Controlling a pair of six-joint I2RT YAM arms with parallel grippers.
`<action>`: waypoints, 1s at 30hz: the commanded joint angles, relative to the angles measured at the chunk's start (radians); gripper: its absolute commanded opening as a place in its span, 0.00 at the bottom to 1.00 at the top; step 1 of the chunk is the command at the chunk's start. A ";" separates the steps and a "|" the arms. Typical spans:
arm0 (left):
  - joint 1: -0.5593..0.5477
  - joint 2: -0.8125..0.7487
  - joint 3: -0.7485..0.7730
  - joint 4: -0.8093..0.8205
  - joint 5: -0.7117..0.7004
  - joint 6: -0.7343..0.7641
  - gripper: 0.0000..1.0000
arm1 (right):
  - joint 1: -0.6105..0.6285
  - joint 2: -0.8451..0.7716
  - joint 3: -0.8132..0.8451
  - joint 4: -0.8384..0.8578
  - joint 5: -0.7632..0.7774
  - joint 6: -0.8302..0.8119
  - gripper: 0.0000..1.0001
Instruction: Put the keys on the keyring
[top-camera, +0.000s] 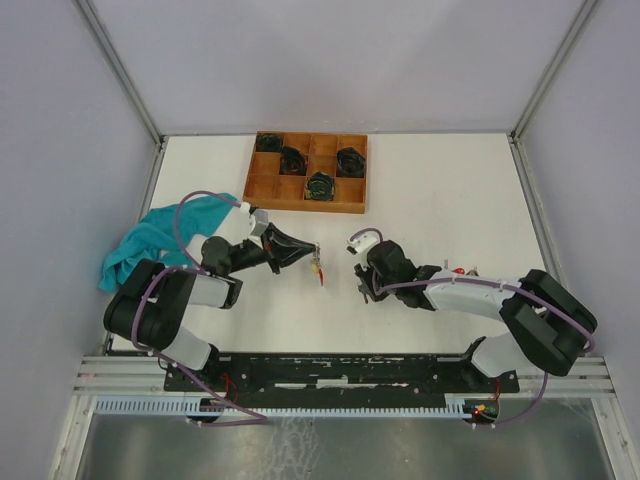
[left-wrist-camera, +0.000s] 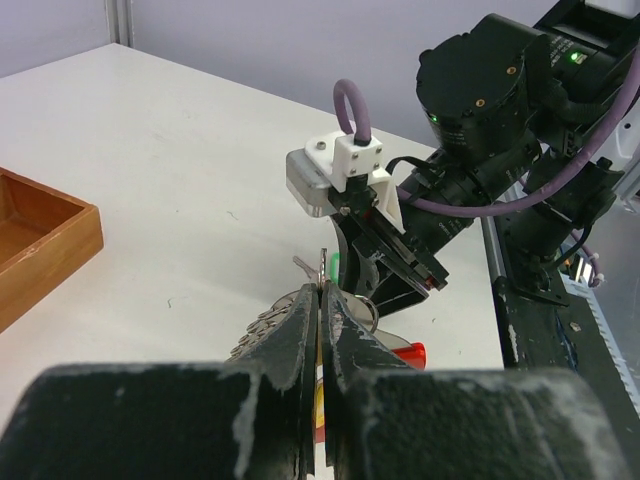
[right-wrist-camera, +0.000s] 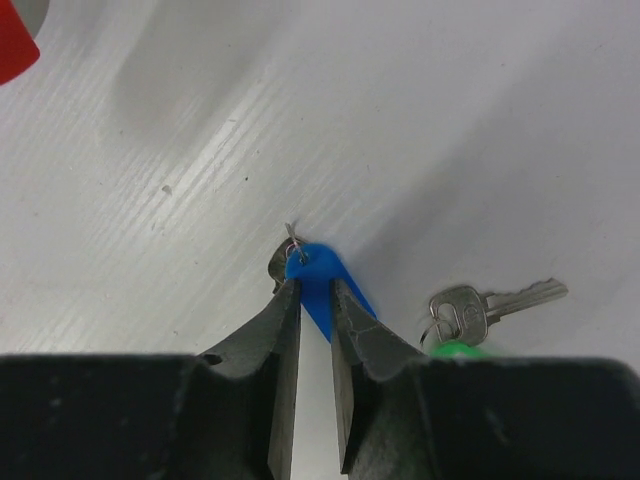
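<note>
Pinches a yellow-tagged key (top-camera: 318, 266) in the left gripper (left-wrist-camera: 320, 290), fingers tight together on it, above the table (top-camera: 440, 200). Reaches to clamp the blue-tagged key (right-wrist-camera: 318, 265) by its tag in the right gripper (right-wrist-camera: 315, 288), low over the table, facing the left one. Just beside, a green-tagged key (right-wrist-camera: 480, 305) flat on the table. Farther, a cloth (top-camera: 150, 240) at left, then a tray (top-camera: 305, 207) with black bundles (top-camera: 319, 186).

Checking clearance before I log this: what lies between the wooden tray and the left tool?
Nothing: the top external view shows only bare white table between the wooden tray and the left tool.
</note>
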 joint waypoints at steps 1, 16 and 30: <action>0.004 0.006 0.015 0.118 0.008 -0.031 0.03 | -0.002 -0.024 -0.030 0.180 0.041 0.042 0.25; 0.004 0.009 0.014 0.127 0.013 -0.037 0.03 | -0.003 -0.003 -0.045 0.203 0.007 0.038 0.23; 0.004 0.008 0.016 0.128 0.015 -0.039 0.03 | -0.002 0.035 -0.011 0.191 -0.028 0.002 0.15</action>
